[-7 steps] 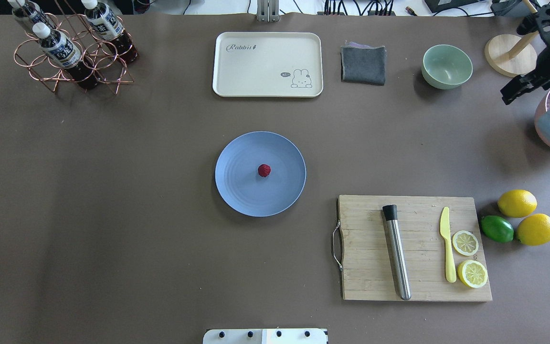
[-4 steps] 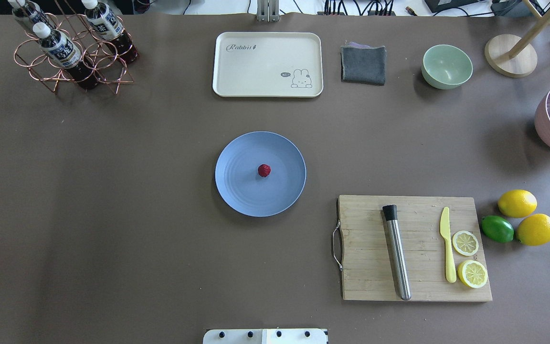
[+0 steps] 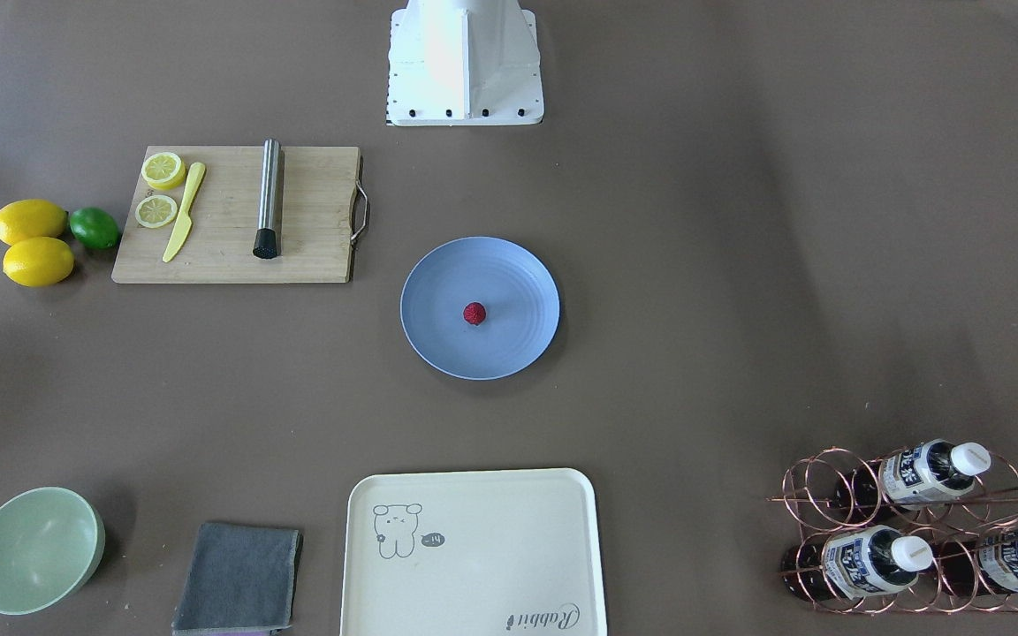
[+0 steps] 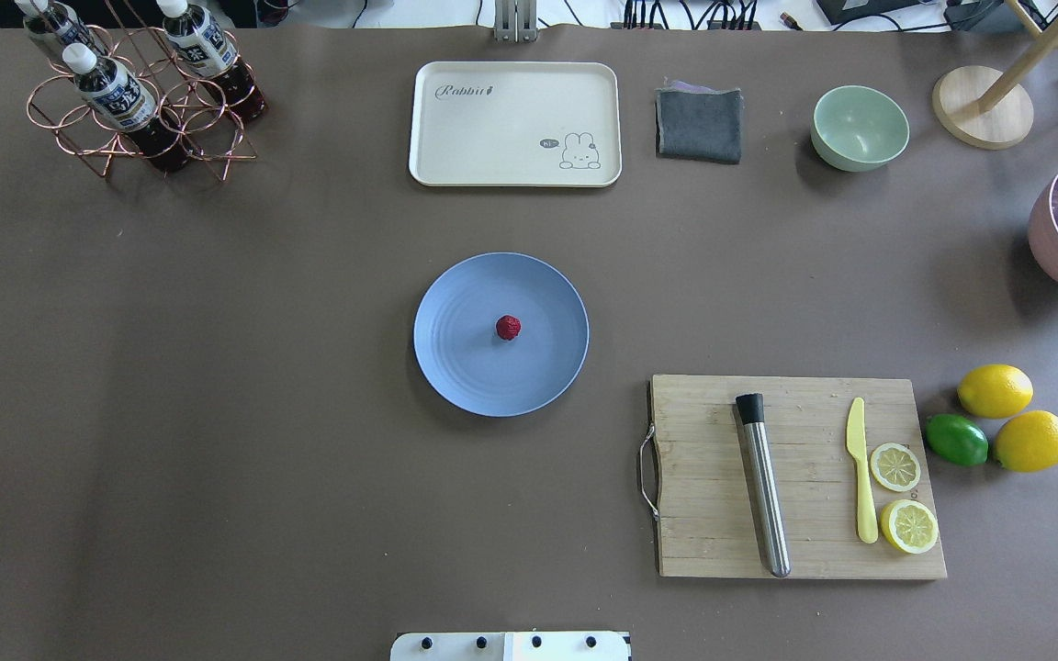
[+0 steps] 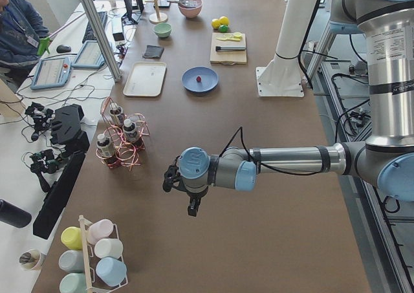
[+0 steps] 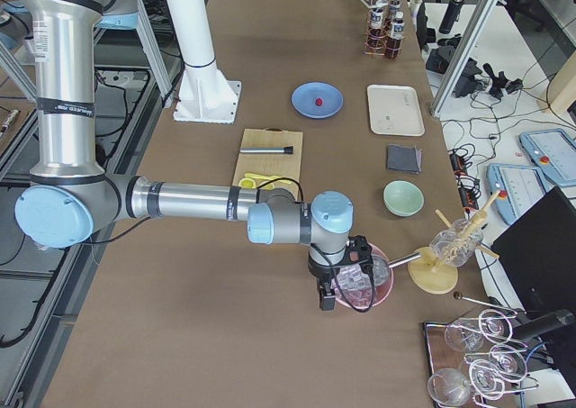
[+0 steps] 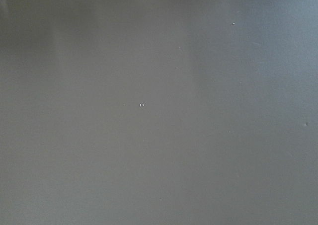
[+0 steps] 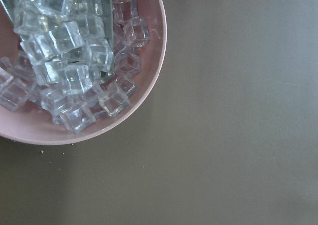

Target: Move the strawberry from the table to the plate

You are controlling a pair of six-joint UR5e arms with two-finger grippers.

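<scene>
The small dark red strawberry [image 4: 508, 328] lies at the centre of the round light blue plate [image 4: 455, 367], midway across the brown-grey table [image 4: 217, 413]; the cream rectangular tray [image 4: 492, 128] sits beyond it, the wooden cutting board [image 4: 703, 477] to its right and nearer

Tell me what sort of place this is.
Probably a robotics lab staged as a drinks-prep counter: a robot arm reaches over the table, control tablets lie alongside, and props include a cutting board and a bowl of ice cubes.
</scene>
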